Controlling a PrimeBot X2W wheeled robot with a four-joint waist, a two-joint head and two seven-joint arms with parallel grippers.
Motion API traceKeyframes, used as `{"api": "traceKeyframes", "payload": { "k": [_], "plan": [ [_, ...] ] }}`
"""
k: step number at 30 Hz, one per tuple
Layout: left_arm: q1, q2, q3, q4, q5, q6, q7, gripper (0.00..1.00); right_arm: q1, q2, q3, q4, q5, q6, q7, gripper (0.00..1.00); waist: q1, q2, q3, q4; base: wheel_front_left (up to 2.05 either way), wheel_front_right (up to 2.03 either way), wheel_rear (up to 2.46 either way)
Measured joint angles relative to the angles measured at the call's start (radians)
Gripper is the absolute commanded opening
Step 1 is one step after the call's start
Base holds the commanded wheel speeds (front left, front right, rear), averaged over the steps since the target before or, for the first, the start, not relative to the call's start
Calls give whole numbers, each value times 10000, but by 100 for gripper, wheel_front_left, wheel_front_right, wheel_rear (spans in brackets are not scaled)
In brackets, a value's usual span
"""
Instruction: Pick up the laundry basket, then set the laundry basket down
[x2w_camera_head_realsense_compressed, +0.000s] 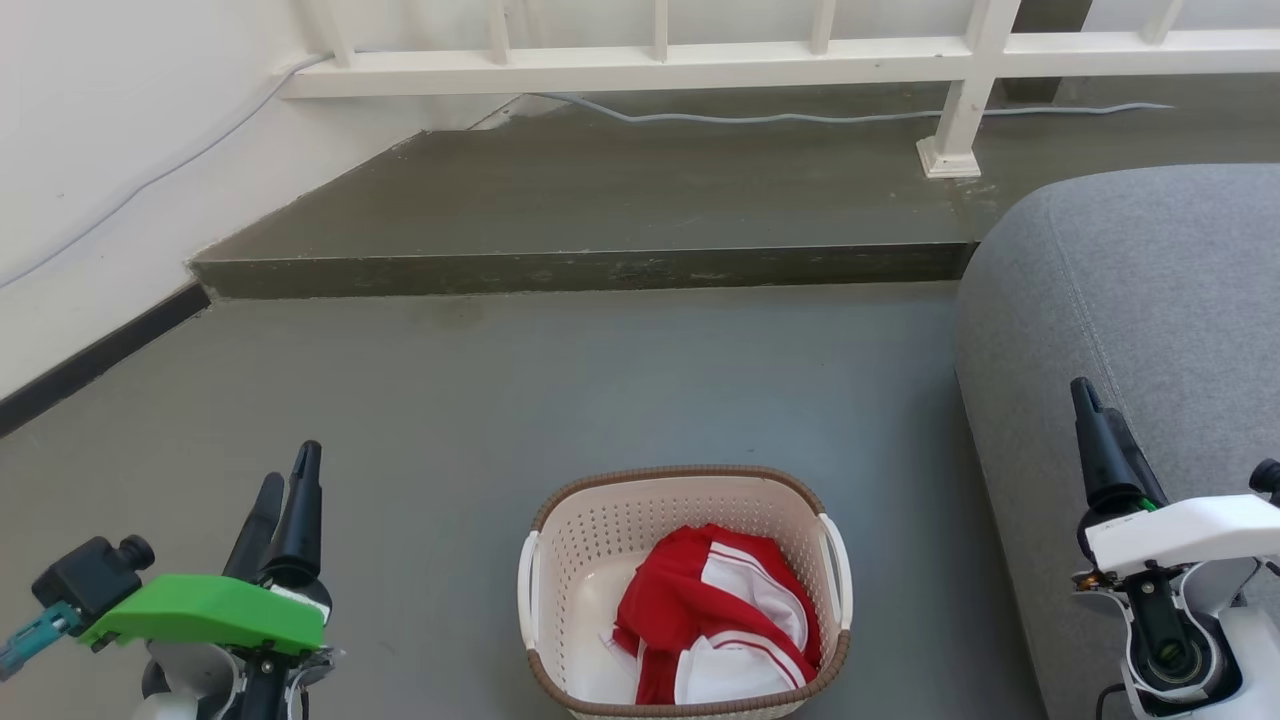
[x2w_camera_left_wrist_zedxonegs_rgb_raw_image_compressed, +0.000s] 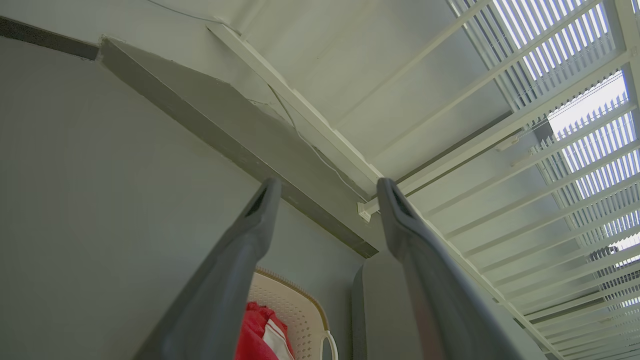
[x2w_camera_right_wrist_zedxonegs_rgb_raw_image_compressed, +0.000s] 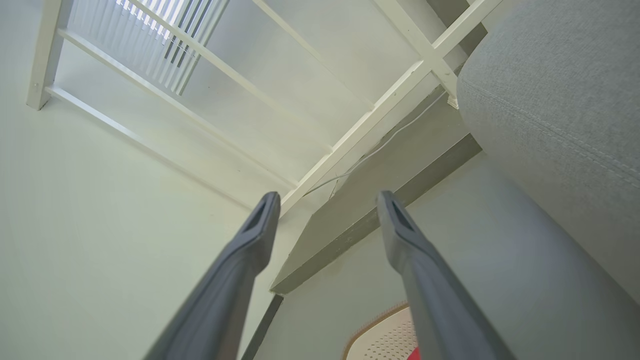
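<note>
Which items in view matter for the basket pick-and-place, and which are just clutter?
Job:
laundry basket
left gripper, jaws open
right gripper, jaws open

Lying about:
red-and-white garment, in the basket
grey sofa
cable
white railing

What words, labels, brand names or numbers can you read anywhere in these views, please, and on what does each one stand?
No text can be read in any view.
The laundry basket, the red and white garment inside it, the grey sofa, the white railing, the left gripper and the right gripper show no lettering, label or number.
</note>
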Motion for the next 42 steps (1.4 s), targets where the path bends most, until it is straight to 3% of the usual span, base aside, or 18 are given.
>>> {"api": "traceKeyframes", "payload": {
  "k": [22, 42],
  "plan": [
    [-6, 217, -1072, -621, 3944, 614, -763, 100, 35, -244, 1018, -236, -3774, -627, -742, 100, 0, 0, 75, -29, 0, 0, 0],
    [29, 201, -1755, -510, 6403, 1005, -1427, 100, 278, -201, 1457, -73, -6132, -978, -1411, 100, 0, 0, 47, -125, 0, 0, 0]
  ]
}}
